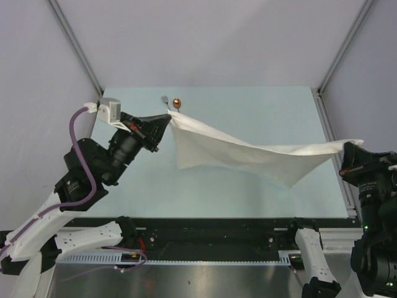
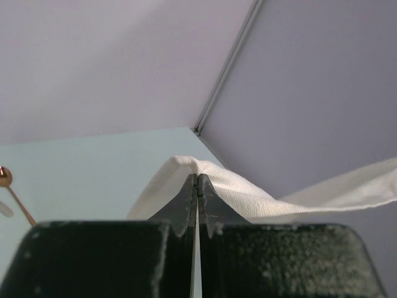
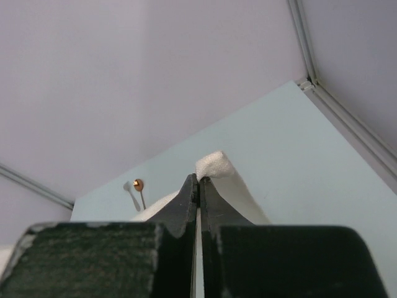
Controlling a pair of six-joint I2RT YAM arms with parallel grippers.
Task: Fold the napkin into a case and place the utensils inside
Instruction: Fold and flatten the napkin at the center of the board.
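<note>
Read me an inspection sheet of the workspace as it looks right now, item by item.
Surface: pale blue-green table.
Job's things: napkin unfolded, stretched between both grippers, sagging in the middle; fork and spoon lying side by side near the far edge.
Clutter: nothing seen.
Grippers: left gripper and right gripper each shut on a napkin corner.
Cables: purple cable along the left arm.
Surroundings: plain grey walls, metal frame posts.
</note>
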